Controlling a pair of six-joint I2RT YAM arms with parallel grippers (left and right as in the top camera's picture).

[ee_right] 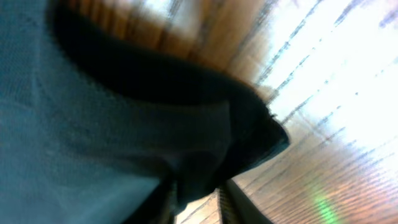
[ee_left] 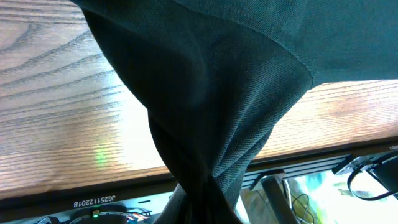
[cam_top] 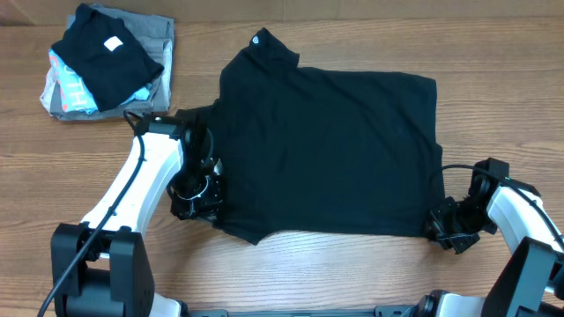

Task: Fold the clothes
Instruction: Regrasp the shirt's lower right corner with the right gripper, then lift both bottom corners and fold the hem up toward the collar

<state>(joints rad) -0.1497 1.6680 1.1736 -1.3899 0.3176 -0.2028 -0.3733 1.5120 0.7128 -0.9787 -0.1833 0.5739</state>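
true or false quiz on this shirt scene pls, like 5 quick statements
1. The black shirt lies spread out on the table. True.
2. The left end effector is open and clear of the shirt. False: it is shut on bunched fabric at the shirt's left edge.
3. The right end effector is at the shirt's near right corner. True.
4. The folded stack sits at the near right of the table. False: it is at the far left, apart from the shirt.
5. The stack's top piece is light blue. False: it is black with a white label.
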